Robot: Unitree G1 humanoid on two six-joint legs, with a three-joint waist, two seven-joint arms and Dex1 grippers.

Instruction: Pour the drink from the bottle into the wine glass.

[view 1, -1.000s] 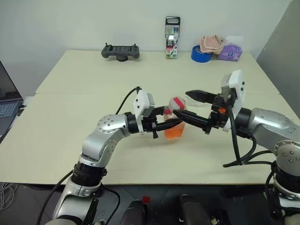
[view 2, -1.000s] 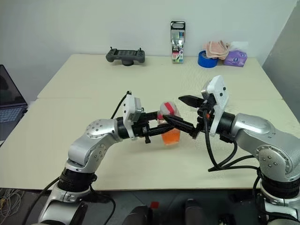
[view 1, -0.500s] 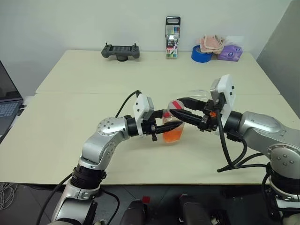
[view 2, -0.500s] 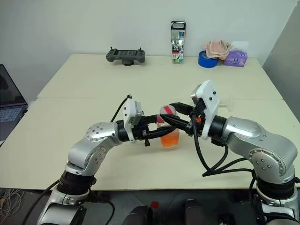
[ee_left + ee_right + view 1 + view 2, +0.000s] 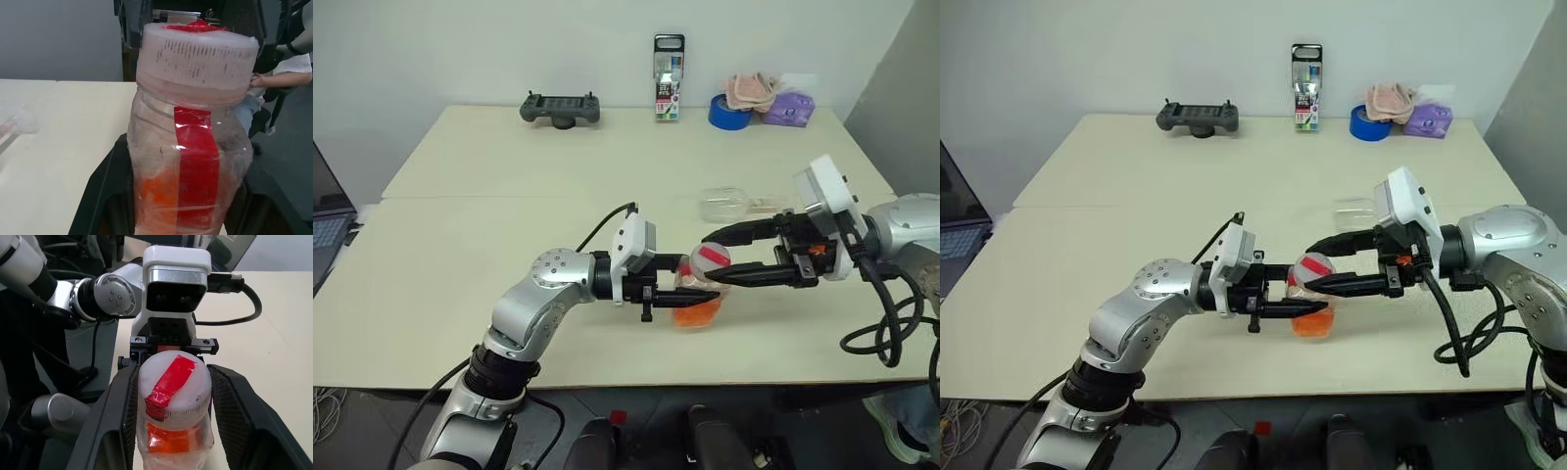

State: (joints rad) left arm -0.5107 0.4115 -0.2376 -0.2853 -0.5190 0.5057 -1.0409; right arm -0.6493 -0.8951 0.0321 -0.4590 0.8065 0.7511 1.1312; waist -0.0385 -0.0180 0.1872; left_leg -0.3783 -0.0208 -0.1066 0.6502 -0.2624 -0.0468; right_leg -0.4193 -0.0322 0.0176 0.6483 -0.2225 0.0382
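Bottle (image 5: 698, 294) near the worktop (image 5: 460, 245) front edge, pinched low by left claw (image 5: 690, 296); right claw (image 5: 717, 252) clamped round its cap (image 5: 711, 258). Wine glass (image 5: 722, 205) lying toppled just beyond. Risk: cap twisted, bottle slips, drink (image 5: 695, 311) spills.

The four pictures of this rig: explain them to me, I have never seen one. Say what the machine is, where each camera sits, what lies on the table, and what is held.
This is a humanoid robot with two arms. Two pictures come from cameras on its head, looking down over the arms. The other two come from a camera on each wrist.

The left end effector grips a clear bottle of orange drink. The right end effector is closed on its cap.

On the table, a wine glass lies on its side. Along the far edge are a black controller, a pack of pens and a roll of blue tape.
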